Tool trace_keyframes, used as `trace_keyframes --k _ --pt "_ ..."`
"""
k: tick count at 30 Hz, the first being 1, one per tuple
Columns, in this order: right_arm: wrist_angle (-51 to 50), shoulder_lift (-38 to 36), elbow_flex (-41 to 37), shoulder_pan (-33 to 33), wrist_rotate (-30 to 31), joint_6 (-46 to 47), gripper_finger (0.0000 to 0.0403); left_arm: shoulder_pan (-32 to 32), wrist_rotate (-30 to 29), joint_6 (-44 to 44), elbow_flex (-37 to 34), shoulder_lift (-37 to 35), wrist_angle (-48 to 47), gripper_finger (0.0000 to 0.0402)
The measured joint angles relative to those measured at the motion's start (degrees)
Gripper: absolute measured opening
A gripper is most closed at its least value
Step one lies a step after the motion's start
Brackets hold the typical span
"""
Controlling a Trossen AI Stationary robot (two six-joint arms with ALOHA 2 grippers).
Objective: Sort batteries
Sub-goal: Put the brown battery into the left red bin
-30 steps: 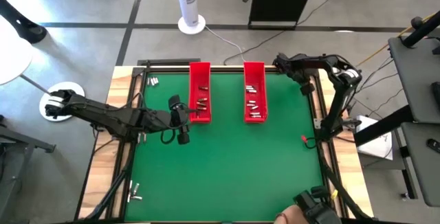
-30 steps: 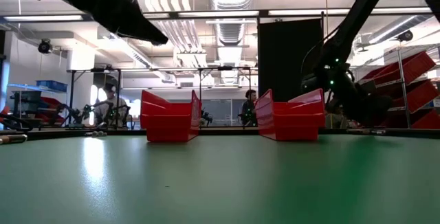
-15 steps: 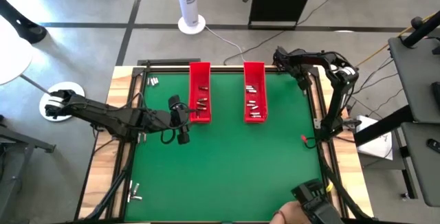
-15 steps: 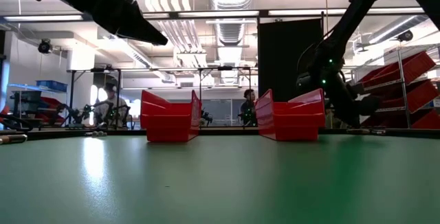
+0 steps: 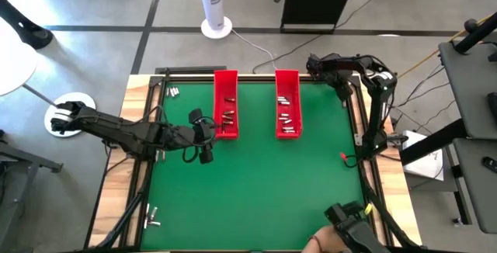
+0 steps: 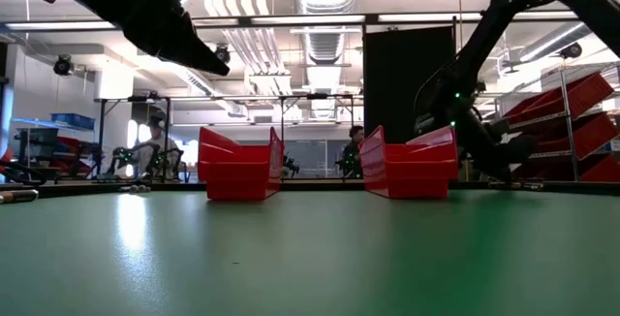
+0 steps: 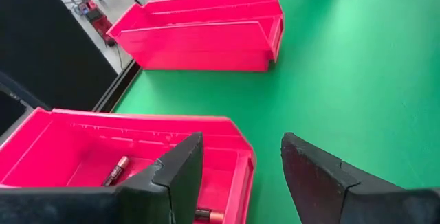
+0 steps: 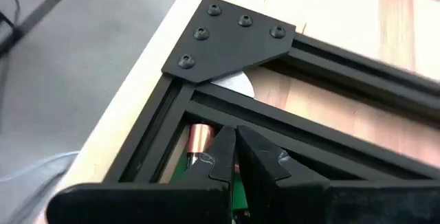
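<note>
Right wrist view: right fingers (image 8: 236,157) clenched beside a battery (image 8: 199,143) at the counter's far right corner.
Lift straight clear of the frame (image 8: 234,42); left fingers (image 7: 240,172) hang released over a tray (image 7: 103,148).

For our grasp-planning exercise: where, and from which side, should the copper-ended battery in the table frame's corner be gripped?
Across its round body, from straight above: the battery lies tucked against the black frame rail, which likely blocks a sideways approach. The right gripper, shut beside it, must open first.

Bright ceiling lights, glare, blurred foreground fingers (image 7: 180,172)
</note>
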Motion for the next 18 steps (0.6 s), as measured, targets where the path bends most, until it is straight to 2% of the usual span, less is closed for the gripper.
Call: trace_keyframes --k 5,12,18 --pt "-1.4 1.4 1.1 0.4 -0.6 -3.0 0.0013 0.0 0.0 -0.1 -0.9 -0.1 0.0 0.0176" --pt "-0.5 -3.4 0.5 2.1 -6.5 -2.3 0.0013 0.0 -1.4 -0.4 -1.1 -1.0 0.2 0.0176" --pt "1.4 -5.9 0.4 0.7 -2.3 -4.3 0.0013 0.0 -1.4 -1.4 -1.1 -1.4 0.1 0.0176"
